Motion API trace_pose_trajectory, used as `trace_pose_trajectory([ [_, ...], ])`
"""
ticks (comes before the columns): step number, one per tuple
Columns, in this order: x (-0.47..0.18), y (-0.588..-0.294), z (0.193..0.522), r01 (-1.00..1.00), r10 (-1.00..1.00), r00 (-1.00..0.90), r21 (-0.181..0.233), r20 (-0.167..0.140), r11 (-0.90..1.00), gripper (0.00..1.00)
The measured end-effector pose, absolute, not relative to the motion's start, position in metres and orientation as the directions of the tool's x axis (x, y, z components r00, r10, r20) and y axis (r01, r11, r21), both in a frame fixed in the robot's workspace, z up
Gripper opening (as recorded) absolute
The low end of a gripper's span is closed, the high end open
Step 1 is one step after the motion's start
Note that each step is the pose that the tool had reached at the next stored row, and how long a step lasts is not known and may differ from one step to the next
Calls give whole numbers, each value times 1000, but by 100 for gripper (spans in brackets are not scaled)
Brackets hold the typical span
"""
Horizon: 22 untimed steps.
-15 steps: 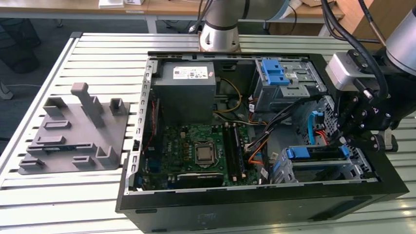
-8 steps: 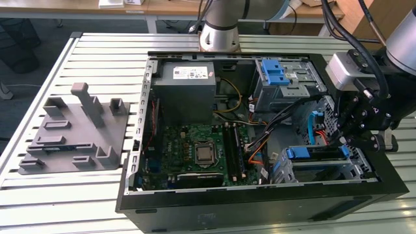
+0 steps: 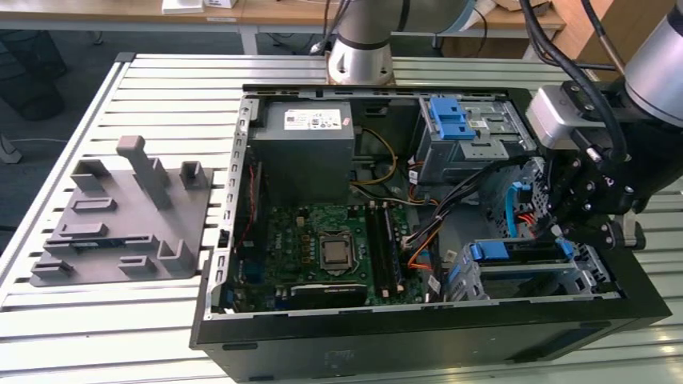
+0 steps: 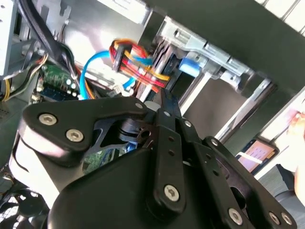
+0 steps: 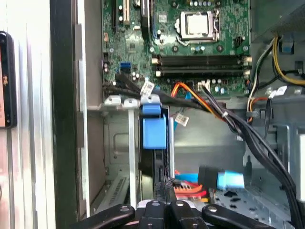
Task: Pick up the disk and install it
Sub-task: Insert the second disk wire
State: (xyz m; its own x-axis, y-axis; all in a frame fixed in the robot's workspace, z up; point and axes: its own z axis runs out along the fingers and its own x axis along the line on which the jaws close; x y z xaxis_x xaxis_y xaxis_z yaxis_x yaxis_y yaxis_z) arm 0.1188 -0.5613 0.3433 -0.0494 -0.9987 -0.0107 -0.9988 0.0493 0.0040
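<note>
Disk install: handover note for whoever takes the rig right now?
Gripper: down inside the case at the drive cage, on the exterior view's right; gripper closed.
Disk: edge-on in the cage, blue bracket showing, just ahead of the gripper.
Done: disk is off the fixture plate and in the cage.
Left: full seating not confirmed.

Bright even daylight, glare on white table slats, blurred second wrist view

The slatted table (image 3: 449, 68) carries a computer case (image 3: 427, 328) and a fixture plate (image 3: 117, 224).
</note>
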Motion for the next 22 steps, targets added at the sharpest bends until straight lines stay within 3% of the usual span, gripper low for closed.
trace_pose_trajectory([
  [22, 92, -555, 382, -999, -999, -49, 2, -16, 49, 11],
])
